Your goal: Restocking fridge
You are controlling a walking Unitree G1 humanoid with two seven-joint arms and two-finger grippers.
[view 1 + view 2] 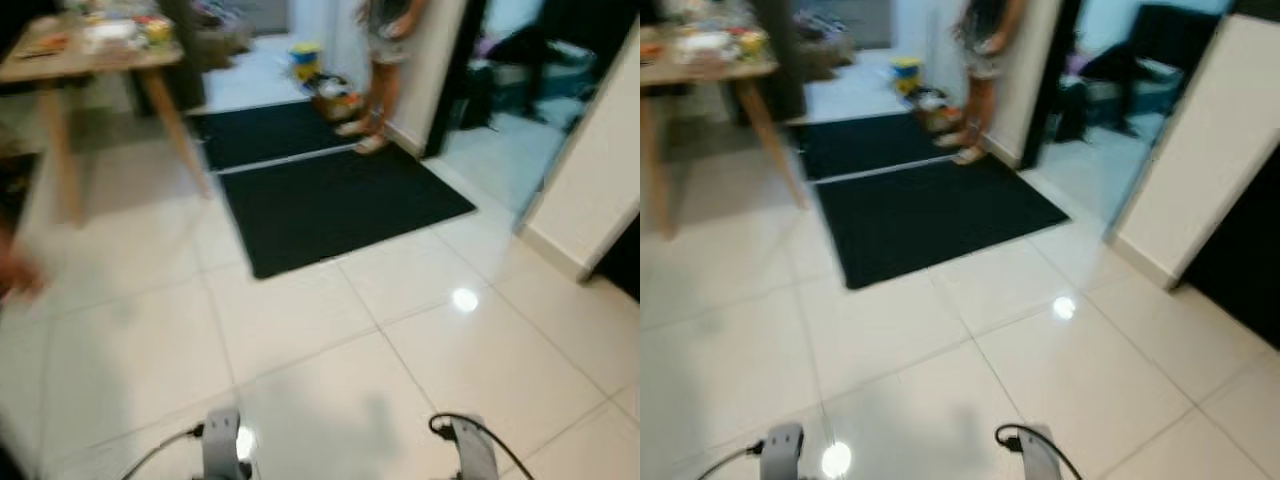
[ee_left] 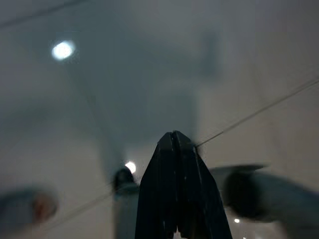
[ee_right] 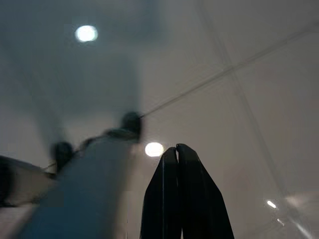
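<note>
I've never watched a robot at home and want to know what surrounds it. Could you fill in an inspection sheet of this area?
Surface: glossy white tiled floor, ceiling lights reflected.
Job's things: nothing seen.
Clutter: blurred items on the light wooden table; small colourful objects on the floor beyond the black floor mat.
Grippers: left gripper and right gripper shut, empty, pointing at the floor.
Cables: black cable at the right arm.
Surroundings: person standing by a doorway.

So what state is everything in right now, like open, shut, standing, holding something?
Left gripper: jaws shut, empty, hanging over the floor.
Right gripper: jaws shut, empty.
Large black floor mat: lying flat.
Light wooden table: upright, cluttered on top.
Person: standing by the wall.
</note>
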